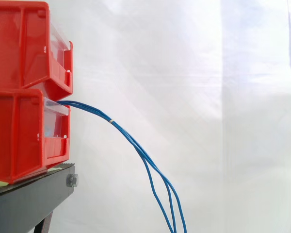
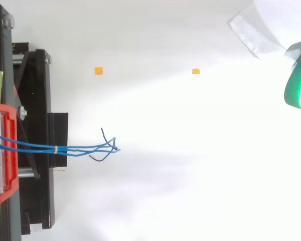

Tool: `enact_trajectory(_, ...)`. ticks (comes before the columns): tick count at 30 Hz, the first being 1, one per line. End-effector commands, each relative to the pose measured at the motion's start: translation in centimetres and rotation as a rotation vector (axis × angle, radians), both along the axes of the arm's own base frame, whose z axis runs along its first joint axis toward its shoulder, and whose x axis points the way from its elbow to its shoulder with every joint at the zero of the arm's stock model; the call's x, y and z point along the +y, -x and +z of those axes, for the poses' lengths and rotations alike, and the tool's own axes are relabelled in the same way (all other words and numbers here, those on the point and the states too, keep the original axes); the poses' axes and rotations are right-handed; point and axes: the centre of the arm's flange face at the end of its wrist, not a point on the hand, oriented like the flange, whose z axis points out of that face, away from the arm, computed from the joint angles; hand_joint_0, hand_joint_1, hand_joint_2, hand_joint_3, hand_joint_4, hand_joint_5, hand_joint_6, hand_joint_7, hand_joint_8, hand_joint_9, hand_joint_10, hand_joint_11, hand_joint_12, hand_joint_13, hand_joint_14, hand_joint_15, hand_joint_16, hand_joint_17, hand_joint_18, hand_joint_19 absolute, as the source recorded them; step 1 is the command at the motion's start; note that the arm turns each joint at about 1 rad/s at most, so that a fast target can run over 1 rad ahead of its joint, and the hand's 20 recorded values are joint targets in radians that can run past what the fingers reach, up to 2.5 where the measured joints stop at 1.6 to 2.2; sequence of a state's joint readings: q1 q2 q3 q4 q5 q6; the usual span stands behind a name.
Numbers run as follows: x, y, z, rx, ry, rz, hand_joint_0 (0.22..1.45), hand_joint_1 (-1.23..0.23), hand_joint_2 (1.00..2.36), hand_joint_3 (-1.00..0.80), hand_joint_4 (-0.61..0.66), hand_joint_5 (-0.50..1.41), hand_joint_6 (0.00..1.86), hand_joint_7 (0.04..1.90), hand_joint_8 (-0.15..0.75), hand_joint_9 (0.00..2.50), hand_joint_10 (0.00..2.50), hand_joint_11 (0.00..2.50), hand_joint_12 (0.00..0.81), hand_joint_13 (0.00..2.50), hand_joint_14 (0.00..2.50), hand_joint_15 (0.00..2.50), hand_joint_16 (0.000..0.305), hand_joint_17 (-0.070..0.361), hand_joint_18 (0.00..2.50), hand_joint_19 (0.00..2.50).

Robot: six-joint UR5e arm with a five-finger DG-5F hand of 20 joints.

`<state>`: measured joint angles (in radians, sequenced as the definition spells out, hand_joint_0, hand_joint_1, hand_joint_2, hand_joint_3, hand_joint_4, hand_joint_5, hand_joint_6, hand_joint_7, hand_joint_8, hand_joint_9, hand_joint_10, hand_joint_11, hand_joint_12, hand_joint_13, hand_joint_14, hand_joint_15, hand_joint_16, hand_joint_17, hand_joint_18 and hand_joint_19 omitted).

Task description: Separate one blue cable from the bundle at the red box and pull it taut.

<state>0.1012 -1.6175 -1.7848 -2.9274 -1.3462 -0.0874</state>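
at the left of the side view we see two bins stacked on a black stand (image 1: pixel 34 196), the upper red bin (image 1: pixel 24 43) sitting on the lower red bin (image 1: pixel 19 136). the blue cables (image 1: pixel 136 146) leave the front of the lower red bin together, arch out to the right and droop past the bottom edge near the middle of the frame, fanning into separate strands low down. a pale tie (image 1: pixel 111 121) binds them a little way out from the bin.

in the top view the bundle runs rightward from the bin at the left edge, and its loose ends splay out left of centre. a left orange marker (image 2: pixel 98 71) and a right orange marker (image 2: pixel 195 71) lie in the upper part of that view.

the hand (image 2: pixel 297 85) shows as a green-glowing piece at the right edge of the top view, in the upper half. it is well apart from the blue cables, with white ground (image 2: pixel 205 150) between them. whether the hand is spread or closed we cannot tell.
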Motion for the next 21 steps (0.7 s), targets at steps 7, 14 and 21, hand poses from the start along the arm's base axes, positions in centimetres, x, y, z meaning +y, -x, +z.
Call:
enact_trajectory(7, 0.1, 0.0, 0.0, -0.002, 0.0, -0.001, 0.53, -0.64, 1.0, -0.5, 0.21, -0.21, 0.5, 0.7, 0.265, 0.49, 0.0, 0.0, 0.339, 0.38, 0.0, 0.0, 0.053, 0.118, 0.28, 0.28)
enact_trajectory(14, 0.4, -2.0, -1.0, -0.001, 0.0, -0.015, 0.53, -0.63, 1.0, -0.5, 0.21, -0.21, 0.5, 0.7, 0.268, 0.49, 0.0, 0.0, 0.339, 0.39, 0.0, 0.0, 0.052, 0.117, 0.28, 0.28)
enact_trajectory(21, 1.3, -4.7, -0.9, 0.021, 0.005, -0.005, 0.53, -0.63, 1.0, -0.5, 0.22, -0.21, 0.5, 0.71, 0.272, 0.5, 0.0, 0.0, 0.34, 0.39, 0.0, 0.0, 0.051, 0.115, 0.29, 0.28)
